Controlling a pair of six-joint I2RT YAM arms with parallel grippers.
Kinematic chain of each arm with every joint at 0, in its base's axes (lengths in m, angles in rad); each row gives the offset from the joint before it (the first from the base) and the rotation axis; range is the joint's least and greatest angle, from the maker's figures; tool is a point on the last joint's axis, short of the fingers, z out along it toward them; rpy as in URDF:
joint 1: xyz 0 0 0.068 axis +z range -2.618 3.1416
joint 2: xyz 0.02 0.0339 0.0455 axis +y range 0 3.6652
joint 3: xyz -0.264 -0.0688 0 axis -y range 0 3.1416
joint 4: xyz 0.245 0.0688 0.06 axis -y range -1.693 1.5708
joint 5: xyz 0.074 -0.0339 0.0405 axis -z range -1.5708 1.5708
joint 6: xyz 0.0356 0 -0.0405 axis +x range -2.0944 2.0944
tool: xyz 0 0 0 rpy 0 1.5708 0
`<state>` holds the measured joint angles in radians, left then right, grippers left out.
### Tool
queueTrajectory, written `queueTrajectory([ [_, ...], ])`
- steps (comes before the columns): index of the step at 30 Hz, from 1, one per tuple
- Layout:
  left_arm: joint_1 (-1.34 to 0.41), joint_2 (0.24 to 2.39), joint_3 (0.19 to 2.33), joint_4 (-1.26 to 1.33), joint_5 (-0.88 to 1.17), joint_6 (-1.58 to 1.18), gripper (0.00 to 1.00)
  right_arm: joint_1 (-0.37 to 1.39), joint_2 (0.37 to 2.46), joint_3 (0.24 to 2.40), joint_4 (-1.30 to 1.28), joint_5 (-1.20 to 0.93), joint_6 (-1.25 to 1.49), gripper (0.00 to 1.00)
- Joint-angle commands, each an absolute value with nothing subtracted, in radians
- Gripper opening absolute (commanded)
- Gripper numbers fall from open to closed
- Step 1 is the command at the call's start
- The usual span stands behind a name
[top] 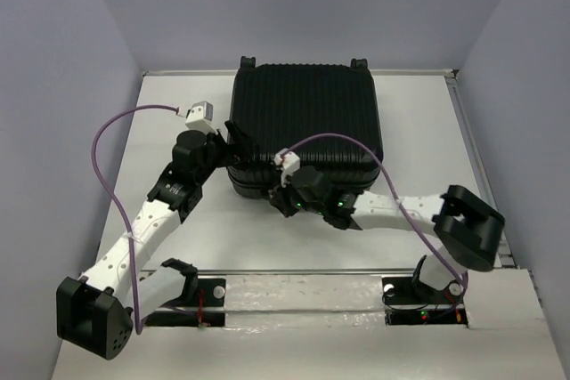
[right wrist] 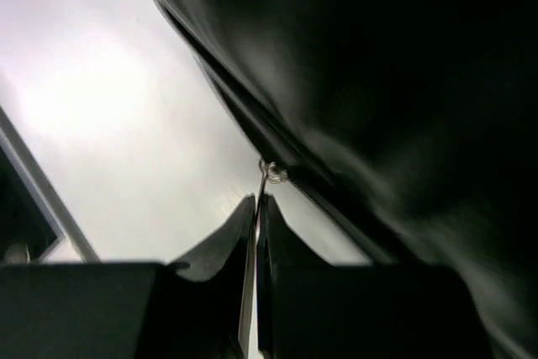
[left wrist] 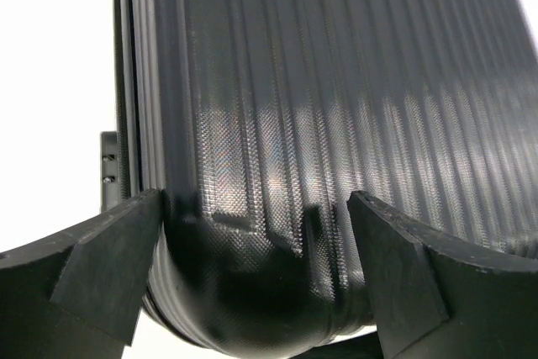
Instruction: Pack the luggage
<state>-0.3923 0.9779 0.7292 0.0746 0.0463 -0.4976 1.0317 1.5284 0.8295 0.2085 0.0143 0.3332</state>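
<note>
Black ribbed suitcase (top: 307, 122) lies closed at the far edge of the desk (top: 427, 131), left pincer (left wrist: 254, 199) spread wide around its near-left corner, right pincer (right wrist: 256, 208) clamped on the zipper pull (right wrist: 271, 172), so I'd brace left and drag slowly along the seam.

You have the luggage (top: 307, 122) lying on the counter (top: 427, 131), toward the back. The left end effector (top: 234, 141) straddles its near-left corner, and the right end effector (top: 289, 188) sits at its front edge, on the zip pull (right wrist: 271, 172).
</note>
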Motion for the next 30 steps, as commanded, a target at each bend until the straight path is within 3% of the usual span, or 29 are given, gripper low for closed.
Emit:
queueTrajectory([
  [1,-0.482,0.923,0.733,0.111,0.315,-0.621,0.99,1.179,1.745,1.08,0.298,-0.107,0.272,0.07],
  [6,-0.479,0.922,0.773,0.043,0.267,-0.592,0.99,1.226,1.805,1.134,0.282,-0.091,0.242,0.07],
  [11,-0.474,0.94,0.848,0.002,0.117,-0.583,0.99,1.226,1.613,0.964,0.269,0.039,0.261,0.1],
  [12,-0.471,0.942,0.865,0.002,0.095,-0.583,0.99,1.226,1.571,0.897,0.258,0.073,0.27,0.21],
  [13,-0.468,0.945,0.886,-0.027,0.047,-0.581,0.99,1.226,1.484,0.869,0.217,0.106,0.285,0.51],
  [17,-0.45,0.992,1.006,-0.067,-0.082,-0.534,0.99,1.226,1.253,0.787,0.022,0.267,0.33,0.9],
  [24,-0.299,1.153,1.172,-0.054,-0.068,-0.496,0.99,1.097,0.947,0.808,-0.201,0.398,0.368,0.95],
  [28,-0.232,1.305,1.314,-0.086,-0.032,-0.463,0.99,0.84,0.913,0.908,-0.258,0.371,0.331,1.0],
  [30,-0.23,1.385,1.382,-0.124,-0.034,-0.446,0.99,0.627,0.966,0.995,-0.253,0.309,0.311,1.0],
])
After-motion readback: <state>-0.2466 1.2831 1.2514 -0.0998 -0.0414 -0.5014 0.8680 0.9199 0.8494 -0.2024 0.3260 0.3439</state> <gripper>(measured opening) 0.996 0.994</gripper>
